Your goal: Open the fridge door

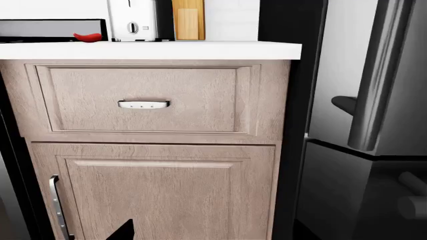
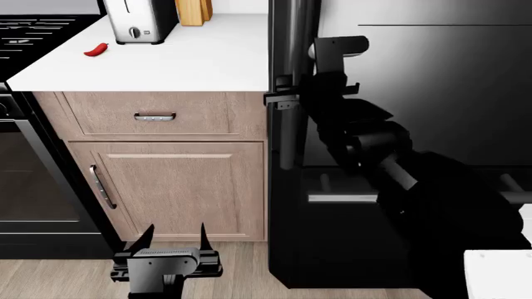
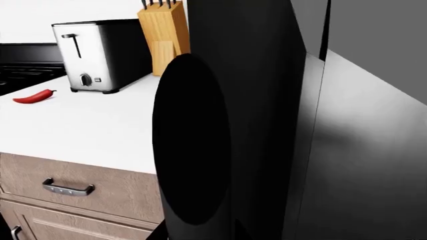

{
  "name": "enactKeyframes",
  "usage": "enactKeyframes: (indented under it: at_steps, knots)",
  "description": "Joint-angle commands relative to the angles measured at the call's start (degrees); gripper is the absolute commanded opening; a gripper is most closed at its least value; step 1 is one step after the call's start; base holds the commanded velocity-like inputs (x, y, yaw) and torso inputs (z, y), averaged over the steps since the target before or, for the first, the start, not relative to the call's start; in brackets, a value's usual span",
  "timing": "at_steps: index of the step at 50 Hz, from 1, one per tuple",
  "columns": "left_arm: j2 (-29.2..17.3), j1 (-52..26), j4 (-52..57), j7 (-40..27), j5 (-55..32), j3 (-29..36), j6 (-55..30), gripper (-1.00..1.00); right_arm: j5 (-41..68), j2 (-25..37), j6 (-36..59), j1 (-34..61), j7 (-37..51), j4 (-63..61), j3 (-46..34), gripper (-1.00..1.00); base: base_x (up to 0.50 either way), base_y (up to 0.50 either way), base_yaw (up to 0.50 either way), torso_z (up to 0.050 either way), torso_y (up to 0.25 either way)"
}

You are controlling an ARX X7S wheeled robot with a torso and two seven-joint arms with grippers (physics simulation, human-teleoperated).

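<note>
At the fridge's left edge, head view, the right gripper (image 2: 287,99) sits against the long vertical handle (image 2: 289,81) of the fridge door (image 2: 432,93). Its fingers are lost against black bar and black panel; cannot tell whether they are spread or clamped on the bar. The right arm itself is a dark mass crossing the door's lower half and hiding part of the drawer front (image 2: 332,237) below.

Right wrist view: a large black rounded shape, apparently the handle seen very close, fills the centre and blocks part of the frame. Two dark fingertips can be made out there.

Left gripper (image 2: 172,240) hangs low, in front of the wood cabinet door (image 2: 179,193), well apart from the fridge. Its two pointed fingers stand apart with nothing between them. Left wrist view shows two dark fingertips at the frame edge; the handle appears again, cut off by the frame above.

Fridge door: right of the white countertop (image 2: 191,62), above the drawer front, glossy and dark.

On the countertop: toaster (image 2: 137,22), partly cut off; knife block (image 2: 193,11), only its base in head view; red chilli (image 2: 96,49). No readable writing or brand on any surface.
</note>
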Motion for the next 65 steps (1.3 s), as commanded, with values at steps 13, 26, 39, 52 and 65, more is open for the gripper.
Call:
enactKeyframes:
  at_steps: [13,26,39,52,65]
  knots:
    - [-0.2,0.0,0.0,-0.5,0.0,0.5,0.2,1.0,-2.3,15.6,-3.9,-2.0,16.1,-33.0,2.8,-1.0,0.0,0.0,0.0,0.0,0.001]
    - [-0.3,-0.1,0.0,-0.7,0.0,0.8,0.2,1.0,-2.8,22.6,-3.9,-2.3,21.3,-44.6,2.8,-1.0,0.0,0.0,0.0,0.0,0.0]
    - [-0.4,-0.3,-0.2,-0.8,-0.2,1.0,0.1,1.0,-3.3,28.2,-4.5,-3.1,25.1,-53.4,2.9,-1.0,0.0,0.0,0.0,0.0,0.0]
    - [-0.6,-0.2,-0.1,-1.0,-0.5,1.1,0.3,1.0,-3.7,32.7,-4.5,-3.7,28.0,-59.7,2.8,-1.0,0.0,0.0,0.0,0.0,0.0]
    - [-0.8,-0.3,-0.1,-1.2,-0.4,1.3,0.4,1.0,-5.3,37.6,-4.5,-3.7,32.6,-68.2,2.5,-1.0,0.0,0.0,0.0,0.0,0.0]
